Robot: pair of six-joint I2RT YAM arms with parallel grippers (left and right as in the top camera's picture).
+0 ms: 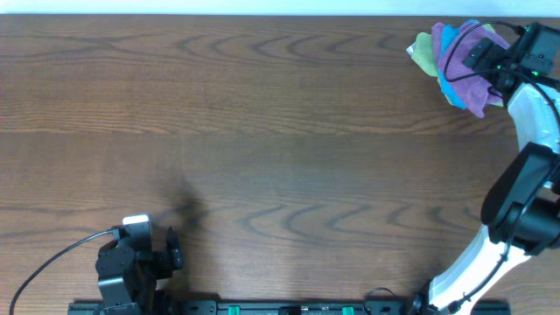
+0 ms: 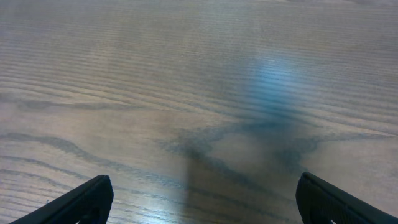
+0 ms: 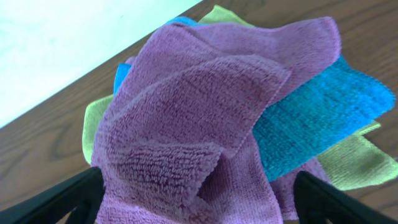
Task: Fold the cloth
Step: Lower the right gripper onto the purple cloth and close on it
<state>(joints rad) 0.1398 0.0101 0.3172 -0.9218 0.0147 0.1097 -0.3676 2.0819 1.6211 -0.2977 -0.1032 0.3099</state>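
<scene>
Cloth [image 3: 186, 118]: we see the purple terry piece lying on top of a small heap at the far right corner of the table [image 1: 262, 131], close to its far edge.
Cloth shape: rumpled and loosely bunched. 1 corner flops over itself toward the right wrist camera, and another reaches out across the blue cloth [image 3: 317, 118].
Blue cloth: directly beneath the purple one, showing mostly on the right in the right wrist view.
Green cloth [image 3: 357, 165]: yellow-green, the lowest of the 3 layers we can make out, peeking from the heap's edges.
Right gripper [image 3: 199, 200]: poised over the heap, its 2 fingers [image 3: 62, 202] spread wide, 1 on either side of the purple cloth's near fold. We cannot tell whether the tips touch the fabric.
Right arm [image 1: 534, 114]: white and black, stretched from the near right of the table up to the heap.
Left gripper [image 2: 199, 200]: at the near left of the table, well apart from the heap. Its fingers [image 2: 81, 202] stand wide apart, with wood grain and a soft shadow between them.
Left arm [image 1: 122, 271]: low at the near edge, with a black cable [image 1: 52, 262] looping off to the left.
Backdrop [image 3: 62, 43]: we note a pale surface beyond the far table edge.
</scene>
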